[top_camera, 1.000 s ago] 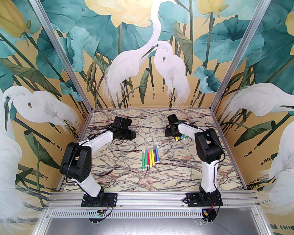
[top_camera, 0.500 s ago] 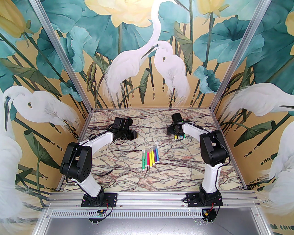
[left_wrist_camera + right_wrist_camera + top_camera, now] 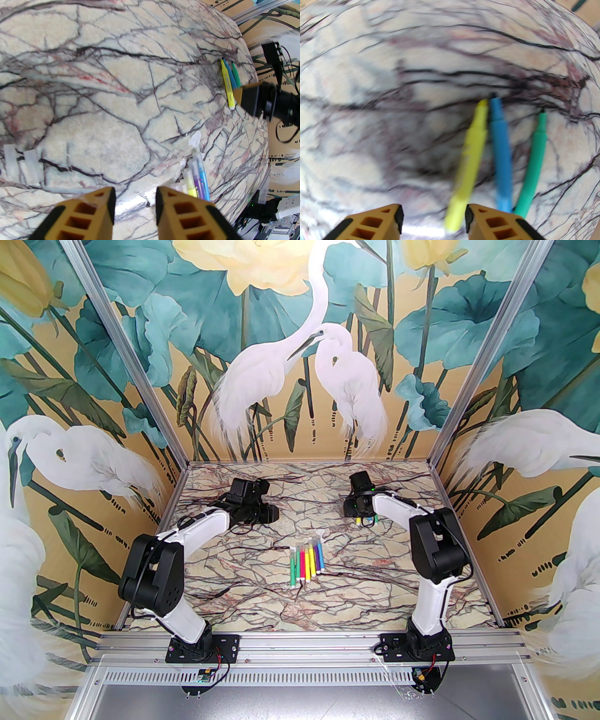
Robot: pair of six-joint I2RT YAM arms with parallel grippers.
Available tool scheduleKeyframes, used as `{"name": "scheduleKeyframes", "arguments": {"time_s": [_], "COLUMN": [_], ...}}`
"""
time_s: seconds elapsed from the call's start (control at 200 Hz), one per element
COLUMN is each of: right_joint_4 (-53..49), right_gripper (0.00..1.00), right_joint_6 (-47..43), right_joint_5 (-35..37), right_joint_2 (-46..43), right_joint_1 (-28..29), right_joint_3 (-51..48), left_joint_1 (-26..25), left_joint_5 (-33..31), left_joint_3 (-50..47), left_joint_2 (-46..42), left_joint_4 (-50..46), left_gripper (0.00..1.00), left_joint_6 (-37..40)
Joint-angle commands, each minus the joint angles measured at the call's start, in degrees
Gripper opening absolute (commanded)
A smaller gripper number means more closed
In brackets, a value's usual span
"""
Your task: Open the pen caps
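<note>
A row of several capped pens (image 3: 307,563) with bright bodies lies mid-table; their clear pen caps (image 3: 195,157) point away from the arm bases. Three uncapped pens lie side by side further back on the right: yellow (image 3: 468,164), blue (image 3: 499,152) and green (image 3: 534,159). My right gripper (image 3: 433,218) hovers over their white ends, open, with nothing held; the yellow pen's end lies below the gap. Loose clear caps (image 3: 31,164) lie on the table at far left. My left gripper (image 3: 134,206) hangs above the table near them, slightly open and holding nothing.
The marble-patterned table (image 3: 262,596) is walled by painted panels on three sides. The right gripper (image 3: 356,512) and the left gripper (image 3: 262,514) both sit in the far half. An aluminium rail (image 3: 304,645) with the arm bases runs along the near edge.
The right gripper has drifted a little to the right above the uncapped pens and its jaws have narrowed. The left arm's elbow has sunk slightly; its gripper barely moved.
</note>
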Motion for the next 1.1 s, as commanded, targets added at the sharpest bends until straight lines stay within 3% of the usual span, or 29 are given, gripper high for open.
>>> {"name": "scheduleKeyframes", "arguments": {"time_s": [0.0,0.14,0.32,0.64,0.855,1.095], "right_joint_4": [-1.8,-5.3,-7.5,-9.5,-8.7,-7.5], "right_gripper": [0.51,0.56,0.55,0.5,0.49,0.43], "right_joint_6": [-1.5,-0.7,1.2,6.8,11.3,13.2], "right_joint_5": [-3.8,-4.9,-9.3,-10.5,-8.3,-5.4], "right_joint_2": [-4.5,-8.1,-11.9,-13.4,-11.7,-8.3], "right_joint_1": [3.3,6.9,10.1,16.6,21.5,22.0], "right_joint_3": [-1.8,-4.9,-9.3,-13.4,-13.9,-13.0], "left_joint_1": [0.3,0.8,0.9,0.9,1.0,1.0], "left_joint_5": [-4.0,-6.0,-8.7,-12.5,-14.2,-14.4], "left_joint_3": [-1.8,-4.9,-8.2,-14.7,-16.3,-16.9], "left_joint_2": [-3.0,-6.7,-11.6,-18.1,-20.4,-20.7], "left_joint_4": [-1.2,-1.3,-2.1,1.9,2.2,2.9], "left_gripper": [0.36,0.4,0.49,0.75,0.76,0.77], "left_joint_6": [-0.7,-0.7,-0.1,-1.5,-1.3,-1.6]}}
